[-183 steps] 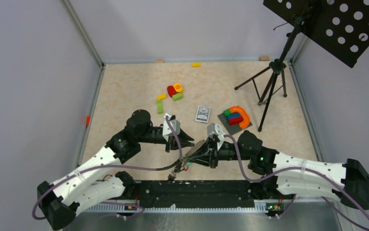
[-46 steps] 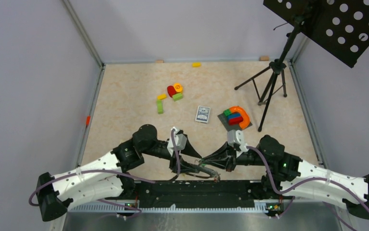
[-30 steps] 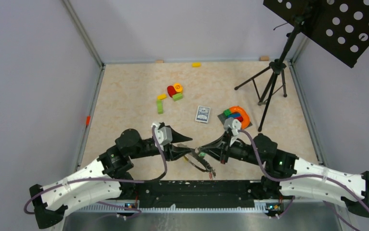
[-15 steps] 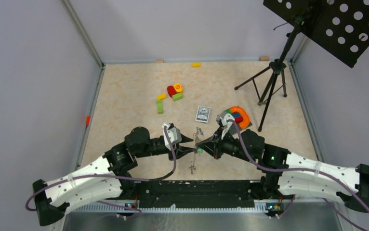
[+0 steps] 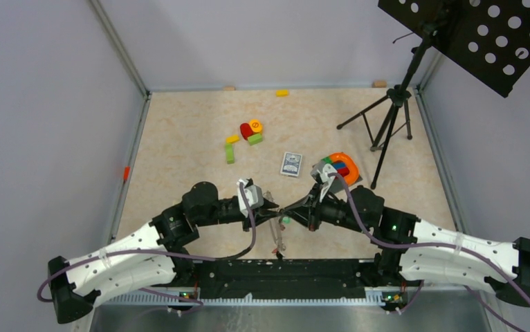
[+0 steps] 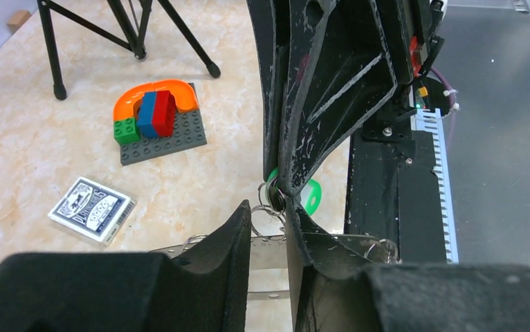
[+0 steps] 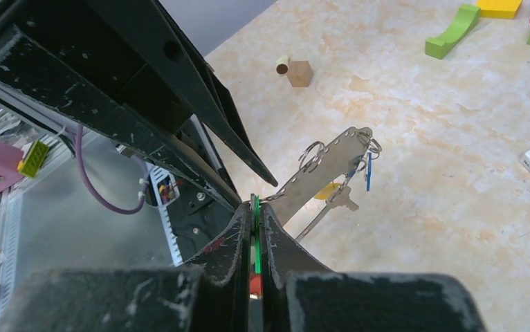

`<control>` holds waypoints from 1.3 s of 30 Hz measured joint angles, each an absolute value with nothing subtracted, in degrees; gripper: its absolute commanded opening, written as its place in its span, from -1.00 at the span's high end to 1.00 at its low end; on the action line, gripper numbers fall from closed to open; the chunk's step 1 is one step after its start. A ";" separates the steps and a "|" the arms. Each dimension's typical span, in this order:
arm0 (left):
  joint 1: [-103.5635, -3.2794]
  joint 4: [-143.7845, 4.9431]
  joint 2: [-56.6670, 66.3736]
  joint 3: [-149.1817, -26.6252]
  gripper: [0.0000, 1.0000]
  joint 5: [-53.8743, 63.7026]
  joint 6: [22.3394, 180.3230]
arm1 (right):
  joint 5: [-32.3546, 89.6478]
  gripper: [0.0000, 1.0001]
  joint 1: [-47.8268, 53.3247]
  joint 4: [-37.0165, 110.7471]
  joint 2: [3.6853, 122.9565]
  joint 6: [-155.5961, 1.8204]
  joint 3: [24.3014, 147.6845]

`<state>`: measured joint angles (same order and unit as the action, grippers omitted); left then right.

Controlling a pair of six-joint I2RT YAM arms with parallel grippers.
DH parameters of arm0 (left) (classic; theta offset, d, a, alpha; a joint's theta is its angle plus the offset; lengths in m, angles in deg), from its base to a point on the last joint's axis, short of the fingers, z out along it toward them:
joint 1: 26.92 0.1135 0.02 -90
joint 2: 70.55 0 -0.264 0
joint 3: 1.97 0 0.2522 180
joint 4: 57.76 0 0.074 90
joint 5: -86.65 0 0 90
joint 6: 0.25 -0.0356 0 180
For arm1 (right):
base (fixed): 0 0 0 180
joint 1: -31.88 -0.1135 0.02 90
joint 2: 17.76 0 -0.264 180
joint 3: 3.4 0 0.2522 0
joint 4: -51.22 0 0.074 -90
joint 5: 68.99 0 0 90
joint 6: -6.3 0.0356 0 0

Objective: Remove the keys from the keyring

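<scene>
Notably, the only print nearby is on the playing-card box (image 6: 91, 209), a blue-and-white design whose lettering is too small to read. The right gripper (image 7: 254, 206) is pressed together on a green key tag (image 6: 308, 189), near the front edge of the table (image 5: 179, 138). The left gripper (image 6: 268, 209) meets it tip to tip, its fingers slightly apart with nothing clearly clamped. Through their gap shows the keyring (image 7: 324, 166), seen as a flat holed metal strip hung with small rings. More keys (image 7: 345, 200), tagged blue and yellow, dangle near its far end. Behind sit a grey studded baseplate (image 6: 179, 138) bearing an orange arch (image 6: 129, 106), and a tripod (image 6: 131, 28). The other arm's fingers block much of each wrist view.
</scene>
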<state>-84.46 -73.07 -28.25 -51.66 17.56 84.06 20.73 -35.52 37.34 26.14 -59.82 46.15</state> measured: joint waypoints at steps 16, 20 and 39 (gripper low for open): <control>-84.79 -75.88 -29.95 -51.63 0.42 17.95 84.06 | 18.44 1.00 -35.52 38.00 25.29 -59.85 46.13; -84.79 -75.99 -29.76 -51.63 0.49 18.00 84.12 | 18.18 1.00 -35.52 38.02 25.29 -59.82 46.13; -85.12 -75.40 -27.31 -51.63 0.50 18.28 84.08 | 20.67 1.00 -35.52 38.24 25.29 -59.91 46.13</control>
